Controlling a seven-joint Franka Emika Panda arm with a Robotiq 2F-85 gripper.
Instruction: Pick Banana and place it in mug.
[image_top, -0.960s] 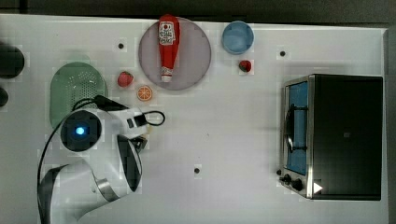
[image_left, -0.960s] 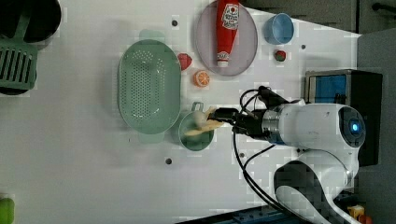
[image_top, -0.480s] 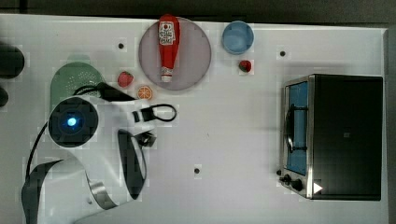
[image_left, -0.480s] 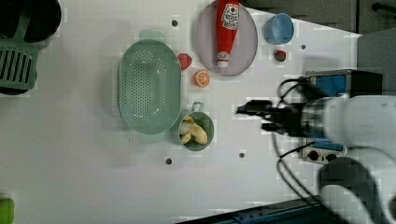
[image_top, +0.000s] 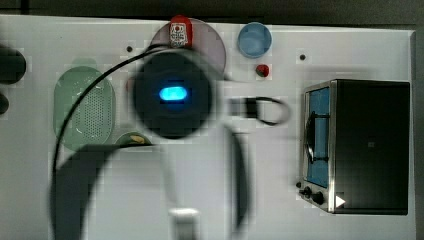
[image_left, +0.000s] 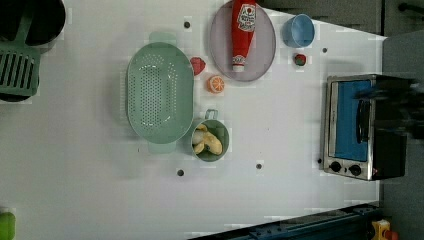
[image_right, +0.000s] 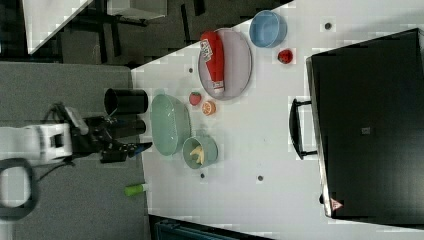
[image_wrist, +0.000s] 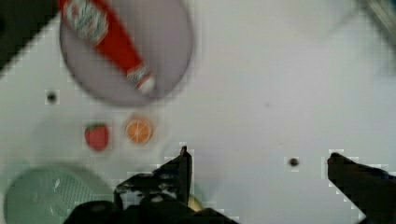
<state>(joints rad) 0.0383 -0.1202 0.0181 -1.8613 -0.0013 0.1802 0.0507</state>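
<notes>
Pale yellow banana (image_left: 210, 143) in teal-green mug (image_left: 223, 148); perforated green colander (image_left: 159, 92) — red ketchup bottle (image_left: 242, 31), light blue cup (image_left: 298, 31).

No wording is proving legible anywhere: the red bottle (image_left: 242, 31) lying on the plate (image_left: 264, 50) in the left view's upper middle is showing a white label whose print is staying unreadable.

- In the left view, the banana (image_left: 212, 143) lies in the mug (image_left: 210, 140), which touches the colander (image_left: 159, 92) on the left view's right.
- The orange slice (image_left: 215, 84) and strawberry (image_left: 197, 65) lie between colander and plate (image_left: 260, 50).
- The ketchup bottle (image_left: 241, 31) lies on the plate.
- The oven (image_left: 357, 125) stands at the left view's right on the table (image_left: 75, 175).
</notes>
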